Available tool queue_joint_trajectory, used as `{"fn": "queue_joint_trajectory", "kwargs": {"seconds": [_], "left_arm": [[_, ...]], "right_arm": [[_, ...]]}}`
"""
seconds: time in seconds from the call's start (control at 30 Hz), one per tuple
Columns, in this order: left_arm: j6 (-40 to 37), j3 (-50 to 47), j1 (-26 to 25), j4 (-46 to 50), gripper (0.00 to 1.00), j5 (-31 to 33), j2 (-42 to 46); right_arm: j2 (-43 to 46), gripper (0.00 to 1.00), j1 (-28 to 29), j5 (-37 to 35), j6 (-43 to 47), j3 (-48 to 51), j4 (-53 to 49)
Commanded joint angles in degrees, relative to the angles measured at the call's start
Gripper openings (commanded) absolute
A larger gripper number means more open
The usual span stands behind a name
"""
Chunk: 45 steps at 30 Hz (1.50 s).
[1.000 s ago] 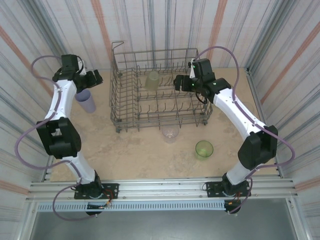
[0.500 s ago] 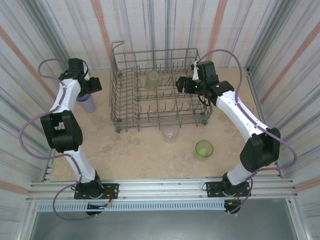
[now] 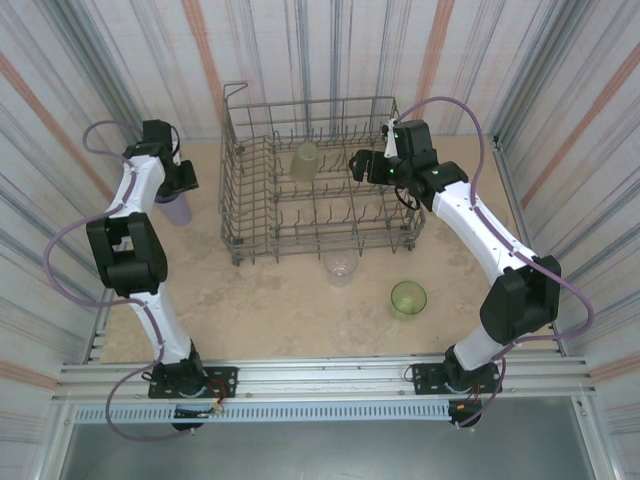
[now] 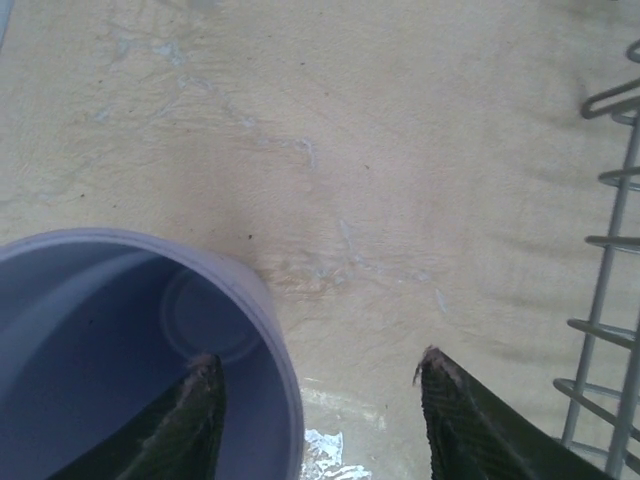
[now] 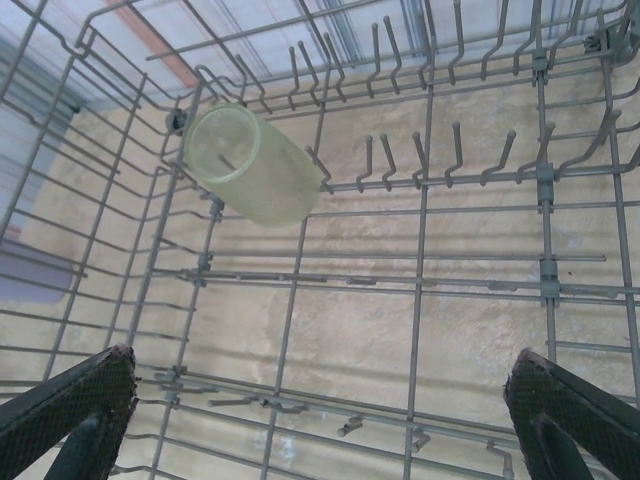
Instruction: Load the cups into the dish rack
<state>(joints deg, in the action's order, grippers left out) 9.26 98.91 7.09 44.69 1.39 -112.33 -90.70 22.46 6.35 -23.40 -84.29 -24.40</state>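
Pickup: left end effector (image 4: 318, 362), half open, straddles lavender cup (image 4: 90, 300) rim, ungripped; right end effector (image 5: 320, 362) gapes empty over rack (image 5: 428, 213). Next: pinch wall, lift across.

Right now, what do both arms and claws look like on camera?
The left arm and right arm have white tubular links, bulky black joints and looping mauve cables. The left claw and right claw each have two dark, tapered, mesh-textured fingers.
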Motion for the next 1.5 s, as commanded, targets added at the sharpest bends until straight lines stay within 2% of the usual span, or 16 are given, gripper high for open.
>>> {"fn": "queue_joint_trajectory", "kwargs": {"seconds": [0.0,0.2,0.6,0.77,1.03,1.3,1.47], "left_arm": [[-0.2,1.6,-0.6,2.0,0.47,4.7,-0.7],[-1.0,1.8,-1.3,2.3,0.41,6.4,-1.4],[-1.7,3.5,-1.8,3.6,0.19,7.2,-3.4],[-1.6,4.1,-1.8,4.3,0.0,7.6,-3.9],[0.1,3.4,-1.6,4.2,0.0,5.5,-1.4],[4.2,-0.9,1.8,-1.4,0.0,-7.7,4.2],[7.1,-4.9,4.2,-6.8,0.0,-13.4,7.9]], "right_arm": [[0.9,0.99,-0.4,1.0,-1.1,0.8,0.0],[1.1,0.99,-0.3,1.5,-1.3,0.8,0.3],[1.7,0.99,-0.3,1.2,-1.7,0.7,-0.1],[1.8,0.99,-0.3,1.9,-2.3,0.5,0.1],[1.6,0.99,-0.3,1.8,-2.5,-0.1,-0.1],[1.7,0.99,0.1,1.9,-2.9,0.4,-0.7],[1.5,0.99,0.5,1.8,-2.9,-0.1,-0.7]]}}
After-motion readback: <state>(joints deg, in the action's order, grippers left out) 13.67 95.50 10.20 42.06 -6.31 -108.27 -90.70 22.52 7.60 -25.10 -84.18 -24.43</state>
